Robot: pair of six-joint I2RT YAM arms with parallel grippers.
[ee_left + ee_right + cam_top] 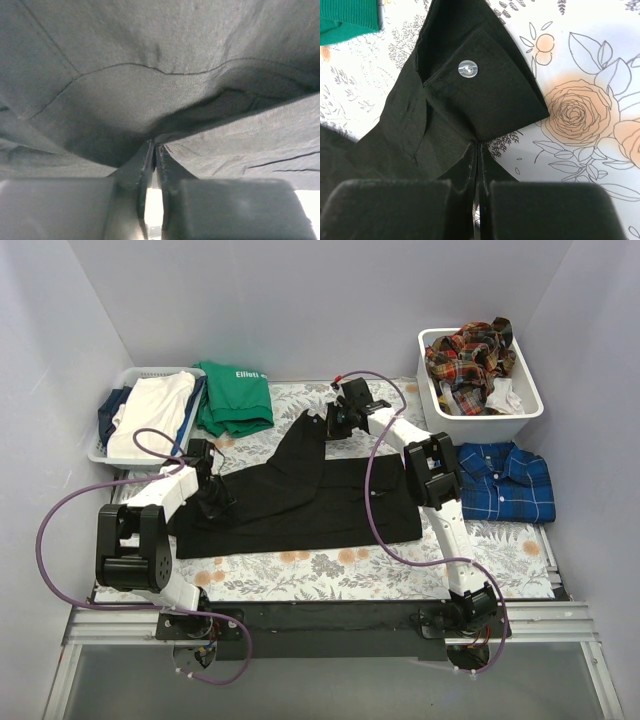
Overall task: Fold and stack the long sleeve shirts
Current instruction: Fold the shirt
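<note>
A large black long sleeve shirt (pixel 300 495) lies spread on the flowered table cover, one sleeve running up towards the back. My left gripper (pixel 213 505) is shut on the shirt's left edge. In the left wrist view a fold of dark cloth (pixel 165 90) is pinched at the fingertips (pixel 153 146). My right gripper (pixel 328 423) is shut on the sleeve's end. The right wrist view shows its jaws closed on the lower edge of the buttoned cuff (pixel 485 95). A folded blue plaid shirt (pixel 505 480) lies at the right. Red-orange plaid shirts (pixel 468 352) fill a white bin (pixel 530 405).
A green top with white lettering (pixel 235 395) lies folded at the back left, its corner (pixel 345 20) showing in the right wrist view. Next to it, a pale basket (pixel 105 452) holds white and dark cloth. Grey walls close in three sides.
</note>
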